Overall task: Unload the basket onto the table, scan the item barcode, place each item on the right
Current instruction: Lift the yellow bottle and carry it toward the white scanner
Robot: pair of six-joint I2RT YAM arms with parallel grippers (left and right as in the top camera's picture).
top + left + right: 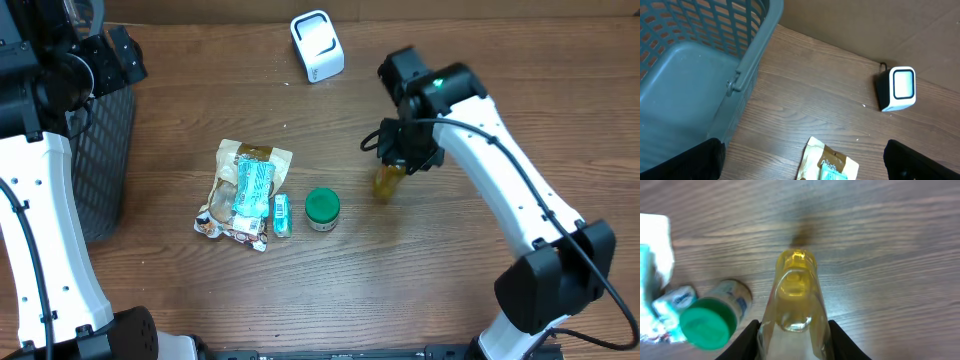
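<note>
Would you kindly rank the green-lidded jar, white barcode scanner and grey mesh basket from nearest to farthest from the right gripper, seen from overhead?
1. Green-lidded jar, left of the right gripper gripping the yellow bottle.
2. White barcode scanner, far edge.
3. Grey mesh basket, far left.

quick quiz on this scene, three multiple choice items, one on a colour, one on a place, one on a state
1. the jar's lid is: a) red b) green c) white
2. the white scanner stands: a) on the jar b) alone on the table c) lifted in the air
3. the right gripper is: a) open and empty b) shut on the jar c) shut on the yellow bottle
1 b, the overhead view shows a green cap; 2 b, bare wood surrounds it; 3 c, its fingers press the bottle's sides.
</note>
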